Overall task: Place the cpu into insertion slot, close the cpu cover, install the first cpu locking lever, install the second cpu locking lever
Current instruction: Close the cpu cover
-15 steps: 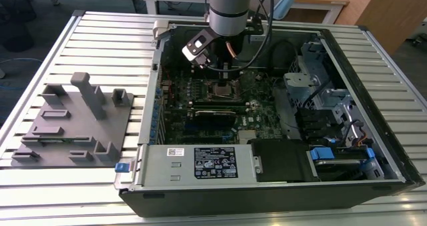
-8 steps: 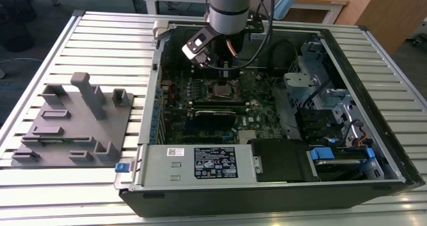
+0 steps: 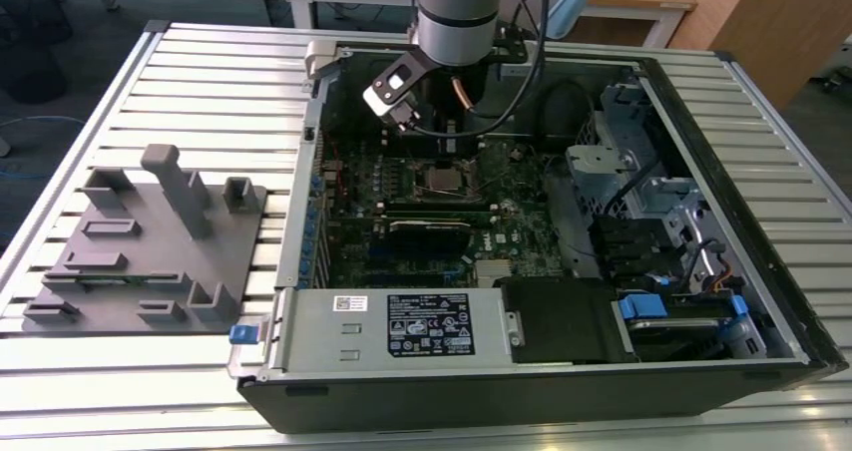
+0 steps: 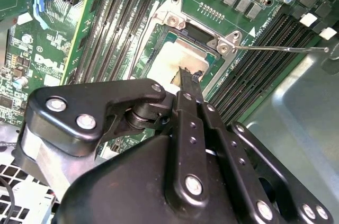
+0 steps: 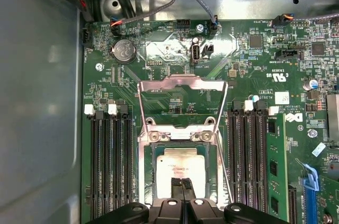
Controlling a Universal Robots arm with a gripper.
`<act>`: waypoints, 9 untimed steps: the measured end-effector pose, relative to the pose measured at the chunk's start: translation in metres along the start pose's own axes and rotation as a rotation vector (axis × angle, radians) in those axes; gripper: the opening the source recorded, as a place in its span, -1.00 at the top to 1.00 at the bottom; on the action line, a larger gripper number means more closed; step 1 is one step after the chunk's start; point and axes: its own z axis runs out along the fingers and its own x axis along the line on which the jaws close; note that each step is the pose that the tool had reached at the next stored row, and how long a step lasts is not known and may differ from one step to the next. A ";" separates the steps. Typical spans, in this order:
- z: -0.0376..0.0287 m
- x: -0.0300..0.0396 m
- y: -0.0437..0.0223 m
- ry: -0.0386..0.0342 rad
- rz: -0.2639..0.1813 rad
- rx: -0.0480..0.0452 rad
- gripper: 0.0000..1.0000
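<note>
Meeting with no gap between them, the jaws of the gripper (image 5: 183, 182) point down at the cpu (image 5: 177, 163). It lies in the insertion slot (image 5: 144, 173), upper middle of the exterior view, with the cpu cover (image 5: 183, 81) raised open. Light, stiff, probably fragile: best gripped by its edges.

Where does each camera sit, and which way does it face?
Exterior view: off the arm, high up, looking down into the open computer case; the arm shows.
First wrist view: on the arm, looking along the hand onto the chip and the raised cover.
Second wrist view: on the arm, looking slantwise past the hand's black links at the chip.
Shared: both wrist views show the hand's tips at the chip.
</note>
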 end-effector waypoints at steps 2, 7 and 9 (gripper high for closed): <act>-0.0001 0.0000 0.0000 -0.0001 0.000 0.0001 0.80; -0.0024 0.0000 0.0001 -0.0001 0.000 0.0000 0.80; -0.0046 0.0001 0.0002 -0.0001 0.000 0.0001 0.80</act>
